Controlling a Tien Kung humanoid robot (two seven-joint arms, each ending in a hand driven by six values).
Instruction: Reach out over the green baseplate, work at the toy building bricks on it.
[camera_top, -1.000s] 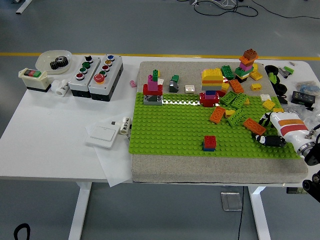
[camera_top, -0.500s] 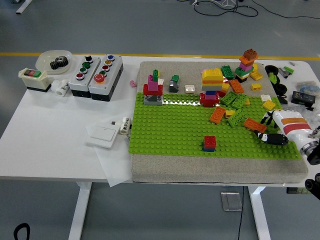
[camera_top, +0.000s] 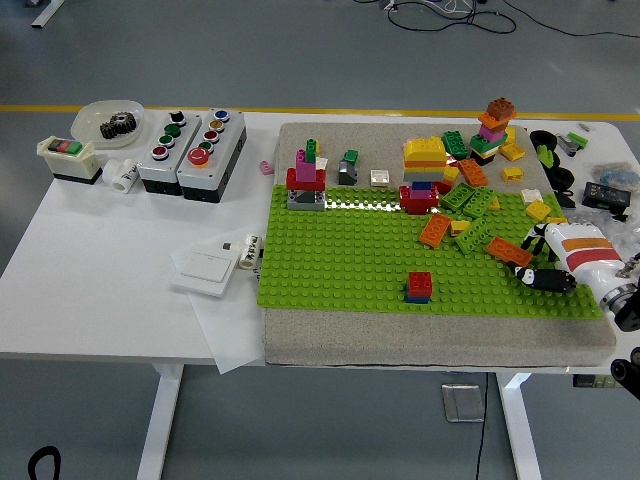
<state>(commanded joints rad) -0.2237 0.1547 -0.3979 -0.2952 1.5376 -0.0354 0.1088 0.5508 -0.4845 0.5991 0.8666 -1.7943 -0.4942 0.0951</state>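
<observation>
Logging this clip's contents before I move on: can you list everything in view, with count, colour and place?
baseplate: one, green, on a grey mat at table right
red-on-blue stack: one, near front of baseplate
pink-topped stack: one, red, pink, green on grey, baseplate's far left
yellow-topped stack: one, yellow, orange, red, baseplate's far middle
brown-topped stack: one, far right on mat
loose bricks: a pile, green, orange, yellow, baseplate's right
button boxes: two, grey, table left
switch box: one, cream and black, far left
bowl: one, white, holding a dark gear
white plate: one, on paper left of mat
table: one, white
right hand: one, black fingers, white forearm, over baseplate's right edge
</observation>
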